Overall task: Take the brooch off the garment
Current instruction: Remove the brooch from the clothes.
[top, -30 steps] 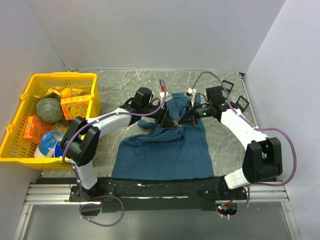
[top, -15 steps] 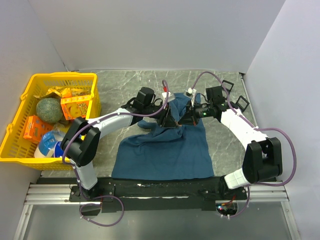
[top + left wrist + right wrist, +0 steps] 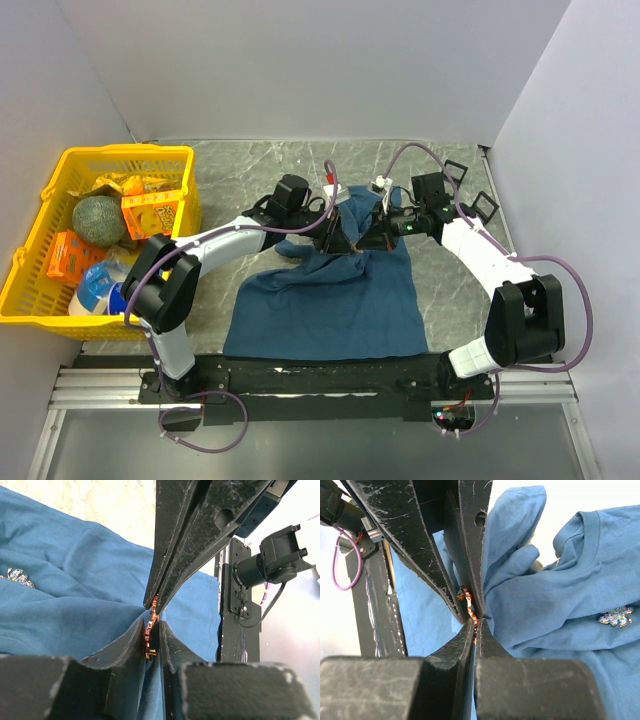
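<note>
Since a sec ago we see the left gripper (image 3: 340, 241) has slid a bit right & narrowed its jaws; the right gripper (image 3: 366, 240) hasn't budged. The brooch (image 3: 149, 632), small, red-orange & gold, sits mid-frame in the left wrist view, clamped betw. the left fingers (image 3: 131, 647), so the left is gripping it. The right gripper, entering from the top of that view, is pinched tight on the brooch's upper end. In the top view both meet at centre, over the garment's upper part. An iridescent ornament (image 3: 617, 616) lies apart on the cloth. The yellow basket (image 3: 125, 152) is far left.
</note>
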`<action>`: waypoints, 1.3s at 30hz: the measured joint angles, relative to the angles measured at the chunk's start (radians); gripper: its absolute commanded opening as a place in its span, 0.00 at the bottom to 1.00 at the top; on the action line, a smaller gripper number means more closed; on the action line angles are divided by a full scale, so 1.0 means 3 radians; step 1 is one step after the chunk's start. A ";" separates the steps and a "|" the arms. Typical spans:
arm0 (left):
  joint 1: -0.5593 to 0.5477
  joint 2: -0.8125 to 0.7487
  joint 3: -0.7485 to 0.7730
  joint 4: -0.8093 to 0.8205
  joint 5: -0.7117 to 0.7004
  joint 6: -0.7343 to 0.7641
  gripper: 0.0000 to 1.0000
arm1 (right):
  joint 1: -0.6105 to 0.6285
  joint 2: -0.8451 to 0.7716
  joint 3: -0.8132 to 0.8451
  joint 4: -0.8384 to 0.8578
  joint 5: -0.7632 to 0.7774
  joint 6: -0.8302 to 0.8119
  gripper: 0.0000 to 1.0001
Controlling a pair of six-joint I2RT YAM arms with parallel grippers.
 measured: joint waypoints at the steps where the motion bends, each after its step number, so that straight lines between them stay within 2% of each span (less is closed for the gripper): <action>1: 0.0000 0.0000 0.0000 -0.0001 -0.0004 -0.0001 0.20 | 0.0000 0.0000 0.0000 0.0000 0.0000 0.0000 0.00; 39: 0.0065 -0.0001 0.0006 -0.0001 -0.0043 -0.0051 0.23 | 0.0022 0.0000 0.0000 0.0069 0.0045 -0.0053 0.00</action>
